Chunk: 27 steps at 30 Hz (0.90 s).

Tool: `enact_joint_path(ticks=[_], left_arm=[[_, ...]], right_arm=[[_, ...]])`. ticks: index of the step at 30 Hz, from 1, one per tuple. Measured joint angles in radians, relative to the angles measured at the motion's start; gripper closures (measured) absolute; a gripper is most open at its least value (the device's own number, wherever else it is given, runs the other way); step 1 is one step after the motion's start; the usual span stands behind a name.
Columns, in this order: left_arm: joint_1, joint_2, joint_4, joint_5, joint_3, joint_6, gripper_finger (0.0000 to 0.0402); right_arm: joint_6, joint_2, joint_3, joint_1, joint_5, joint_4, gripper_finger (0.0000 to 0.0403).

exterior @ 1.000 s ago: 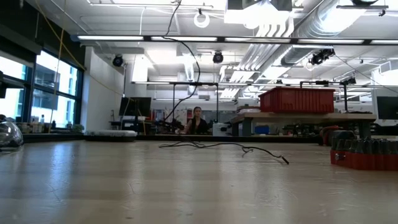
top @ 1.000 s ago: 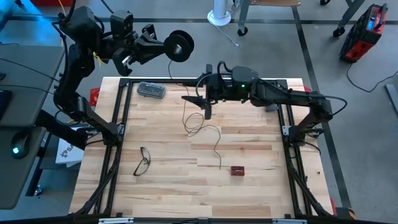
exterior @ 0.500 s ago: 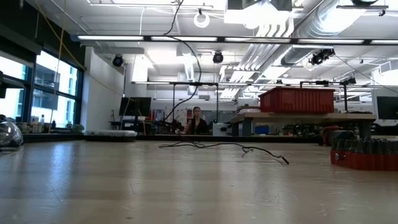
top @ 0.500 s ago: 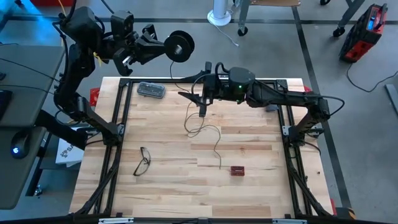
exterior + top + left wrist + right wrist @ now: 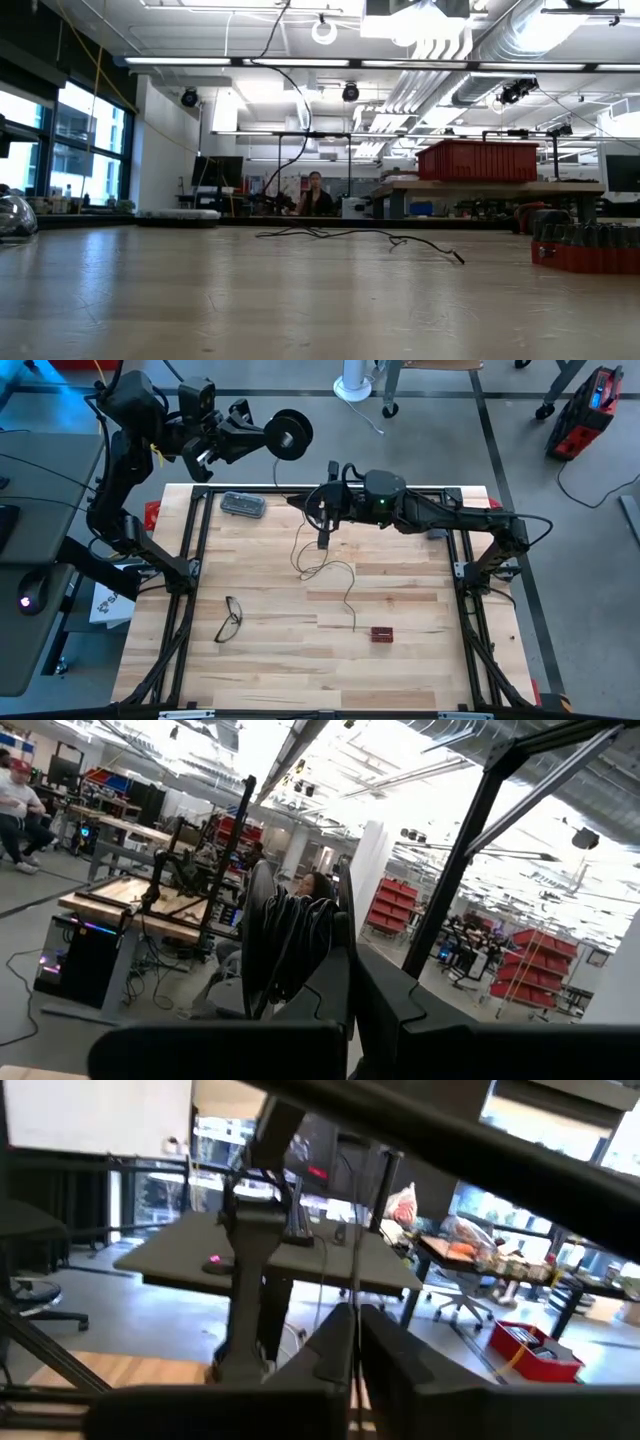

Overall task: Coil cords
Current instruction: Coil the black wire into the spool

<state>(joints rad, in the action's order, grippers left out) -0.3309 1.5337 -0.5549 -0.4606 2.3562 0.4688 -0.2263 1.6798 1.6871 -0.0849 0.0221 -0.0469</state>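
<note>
Since the earlier frame, right gripper closes onto the wire; left gripper, clamped on the reel, should wind under steady tension.

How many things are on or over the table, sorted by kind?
Thin dark wire with its black reel: 1
Eyeglasses: 1
Small dark red box: 1
Grey flat case: 1
Robot grippers, left and right: 2
Small dark object by the right rail: 1
Total: 7
</note>
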Motion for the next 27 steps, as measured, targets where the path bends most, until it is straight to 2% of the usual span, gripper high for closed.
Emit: enact_joint_path(ticks=[5, 11, 18, 27], left_arm=[[0.000, 0.000, -0.001, 0.000, 0.000, 0.001, 0.0401], [-0.025, -0.005, -0.025, 0.020, 0.000, -0.007, 0.0401], [-0.082, -0.025, -0.211, 0.037, 0.000, 0.013, 0.0401], [-0.088, -0.029, -0.479, 0.023, 0.000, 0.153, 0.0401]], right_arm=[[0.003, -0.004, 0.000, 0.006, 0.012, 0.015, 0.0399], [0.023, -0.051, 0.000, 0.042, 0.027, 0.133, 0.0402], [0.027, -0.158, 0.000, 0.084, 0.055, 0.336, 0.0402], [0.016, -0.292, 0.000, 0.099, 0.125, 0.517, 0.0403]])
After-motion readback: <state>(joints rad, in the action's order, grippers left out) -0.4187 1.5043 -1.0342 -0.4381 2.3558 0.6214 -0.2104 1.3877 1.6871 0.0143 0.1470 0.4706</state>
